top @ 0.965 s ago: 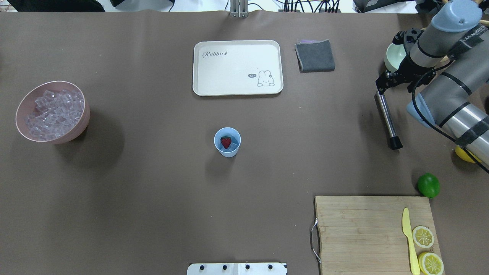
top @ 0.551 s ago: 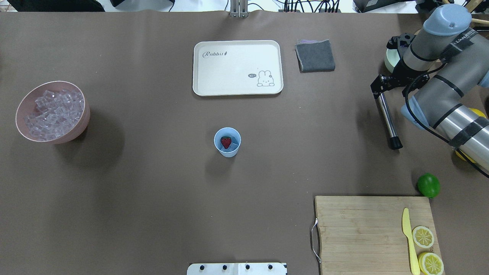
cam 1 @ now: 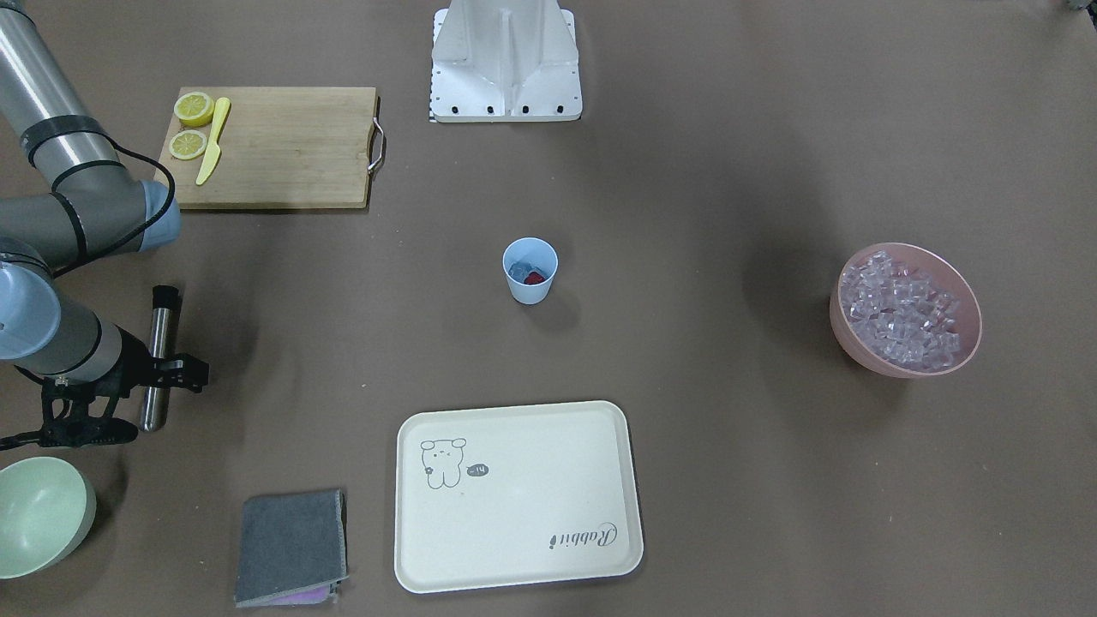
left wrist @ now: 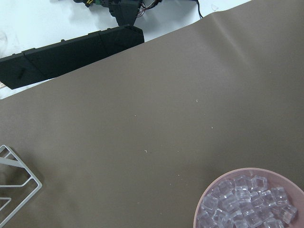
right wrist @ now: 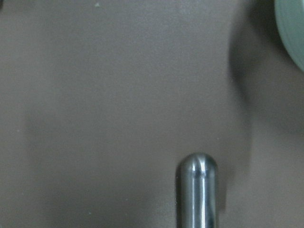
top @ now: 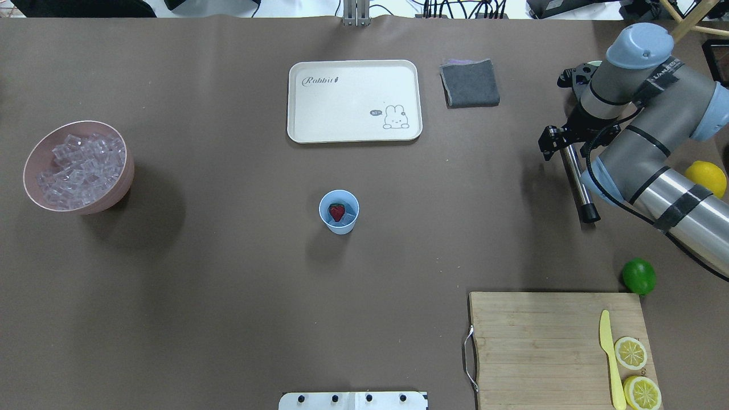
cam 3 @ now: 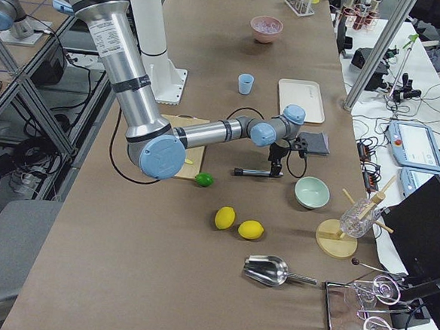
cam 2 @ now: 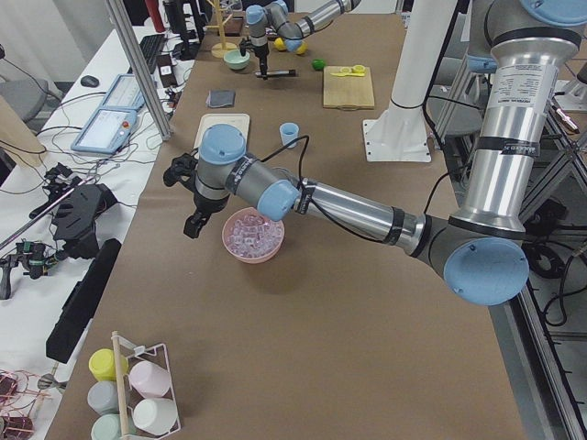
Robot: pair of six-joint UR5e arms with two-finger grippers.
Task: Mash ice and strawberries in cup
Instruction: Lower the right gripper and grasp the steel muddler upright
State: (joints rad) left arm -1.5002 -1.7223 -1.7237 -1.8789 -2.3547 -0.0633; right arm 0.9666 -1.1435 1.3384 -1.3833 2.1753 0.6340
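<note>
The pale blue cup (top: pixel 339 219) stands at the table's middle, also in the front view (cam 1: pixel 530 290). A red strawberry (top: pixel 337 212) lies in it, with a clear ice cube (cam 1: pixel 518 272) beside it. More ice (top: pixel 80 168) heaps in a pink bowl (top: pixel 121 191) at far left, also in the left wrist view (left wrist: pixel 247 204). A steel muddler (top: pixel 577 181) lies flat at right. My right gripper (top: pixel 561 142) hangs open over its far end, jaws either side, not holding it. My left gripper (cam 2: pixel 191 220) hovers beside the pink bowl; it is open.
A cream tray (top: pixel 354 100) and a grey cloth (top: pixel 470 83) lie at the back. A mint-green bowl (cam 1: pixel 38 512) stands near my right gripper. A cutting board (top: pixel 529 347) holds a yellow knife and lemon slices. A lime (top: pixel 638 276) and a lemon (top: pixel 706 177) lie at right.
My right arm has swung left and toward the table's front, bringing its gripper over the muddler's far end and uncovering the lemon. The muddler and cup have not moved.
</note>
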